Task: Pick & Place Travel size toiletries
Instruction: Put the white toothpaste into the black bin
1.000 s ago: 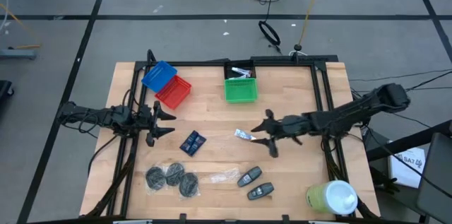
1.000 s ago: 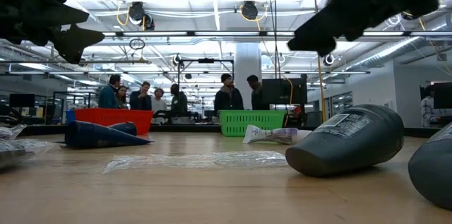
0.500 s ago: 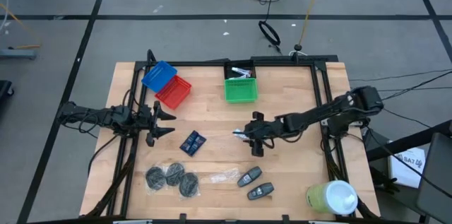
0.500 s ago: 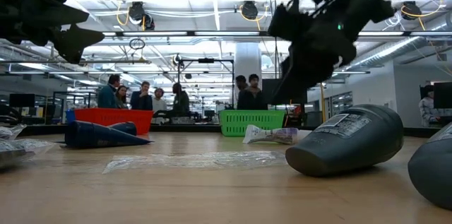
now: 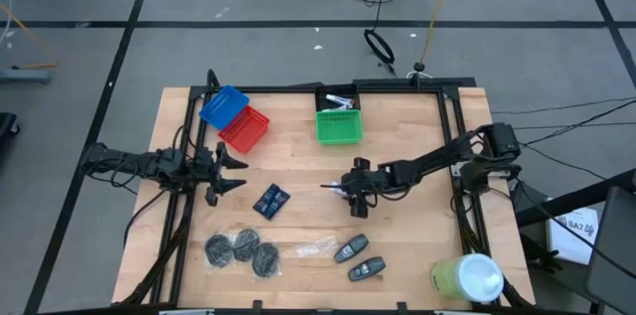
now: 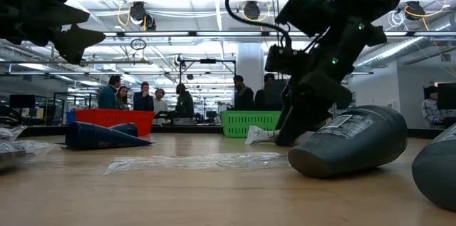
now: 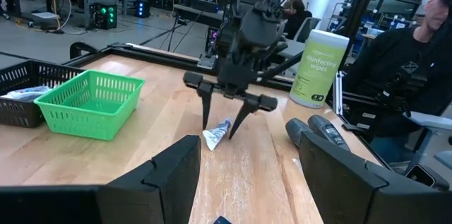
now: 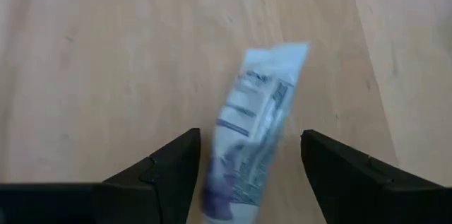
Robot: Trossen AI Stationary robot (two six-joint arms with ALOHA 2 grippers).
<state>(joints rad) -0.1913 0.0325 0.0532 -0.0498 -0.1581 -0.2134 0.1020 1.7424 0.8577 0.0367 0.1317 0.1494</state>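
The wooden table (image 5: 298, 161) carries a dark metal frame (image 5: 397, 86) along its far edge and both sides. Bare wood lies open between the baskets at the far side and the items near the front edge.

The left arm waits at the table's left side; the left gripper (image 5: 231, 173) hovers with its fingers spread wide and holds nothing.

A yellow-green cylinder (image 5: 465, 279) with a white top stands at the front right corner, well apart from the work point. At the far side, a green basket (image 5: 338, 126) sits just in front of a black basket (image 5: 336, 100); a blue basket (image 5: 223, 105) and a red basket (image 5: 243, 130) touch each other at the far left. None of these blocks the middle of the table.

Near the front edge lie three dark grey round discs (image 5: 241, 249), a clear plastic wrapper scrap (image 5: 310, 248) and two dark grey oval pieces (image 5: 358, 259). Dark blue flat packets (image 5: 270, 201) lie between the two grippers.

The right gripper (image 5: 343, 192) reaches to mid-table, pointing down at the wood. A white-silver tube (image 8: 253, 128) lies flat on the table between the two spread fingers (image 8: 173, 166). The jaws stand apart on either side of the tube and do not clamp it.
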